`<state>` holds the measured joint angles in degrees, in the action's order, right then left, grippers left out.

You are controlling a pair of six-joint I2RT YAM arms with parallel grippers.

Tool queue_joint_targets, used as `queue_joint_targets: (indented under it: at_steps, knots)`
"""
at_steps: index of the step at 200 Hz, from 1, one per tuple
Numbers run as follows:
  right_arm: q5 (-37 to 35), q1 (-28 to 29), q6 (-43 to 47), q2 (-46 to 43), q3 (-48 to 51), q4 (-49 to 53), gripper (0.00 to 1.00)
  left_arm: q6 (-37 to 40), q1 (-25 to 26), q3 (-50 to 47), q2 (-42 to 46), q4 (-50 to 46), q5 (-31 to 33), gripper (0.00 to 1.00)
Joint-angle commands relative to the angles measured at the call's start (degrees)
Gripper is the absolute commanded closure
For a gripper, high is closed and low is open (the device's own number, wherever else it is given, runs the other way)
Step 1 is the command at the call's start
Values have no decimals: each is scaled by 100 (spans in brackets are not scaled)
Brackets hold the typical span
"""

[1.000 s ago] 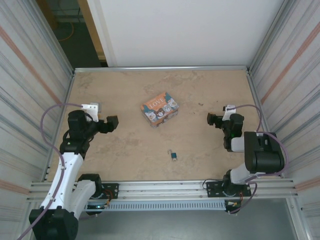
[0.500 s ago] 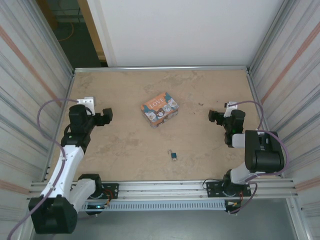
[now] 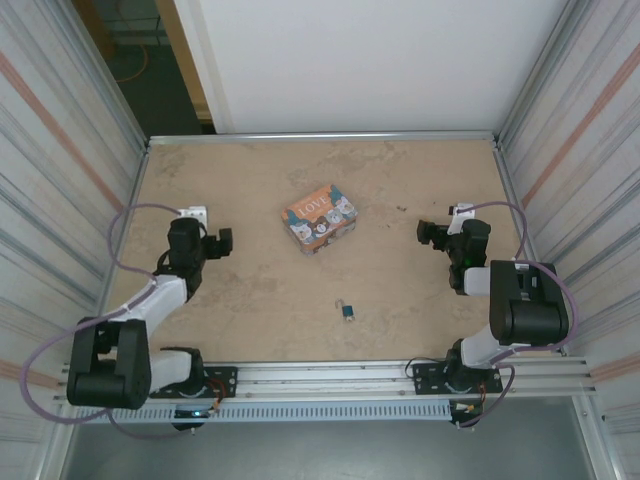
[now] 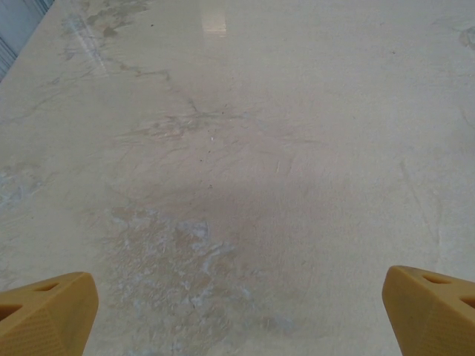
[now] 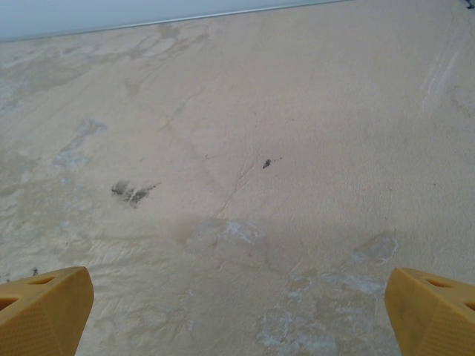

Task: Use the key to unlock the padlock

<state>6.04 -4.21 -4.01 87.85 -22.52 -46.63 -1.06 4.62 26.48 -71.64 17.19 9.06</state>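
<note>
This looks like a robotics lab test cell: a beige marbled tabletop point(image 3: 400, 290) is boxed in by ribbed silvery side walls point(image 3: 60, 150) and a plain white back panel point(image 3: 360, 60). A black-and-white left robot arm point(image 3: 160, 290) and its right twin point(image 3: 522, 305) are bolted to a slotted aluminium rail point(image 3: 330, 376) along the near edge.

The left arm point(image 3: 150, 296) and right arm point(image 3: 527, 305) pair chunky black joints with white links, each trailing a looping lilac cable point(image 3: 128, 216), and the black left claw point(image 3: 226, 242) and right claw point(image 3: 424, 233) carry mustard-yellow wedge fingertips point(image 4: 44, 315).
</note>
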Motion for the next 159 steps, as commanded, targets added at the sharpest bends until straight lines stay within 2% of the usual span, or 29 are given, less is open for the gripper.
queue_joint_targets:
  at_steps: [1, 57, 101, 138, 159]
  knots:
    - [-51, 10, -61, 47, -42, 19, 1, 302, 27, -203, -223, 1100, -121, 1]
    - [-64, 9, -63, 48, -59, 17, 1, 740, -14, -404, -595, 2216, -756, 1]
    - [-68, 18, -57, 43, -54, 19, 1, 713, -203, -808, -1526, 3913, -1048, 1]
    - [-86, 26, -53, 43, -54, 27, 1, 508, -405, -232, -1502, 2697, -1237, 1]
    - [-89, 26, -53, 47, -61, 39, 1, 431, -499, -293, -1486, 2795, -1383, 1]
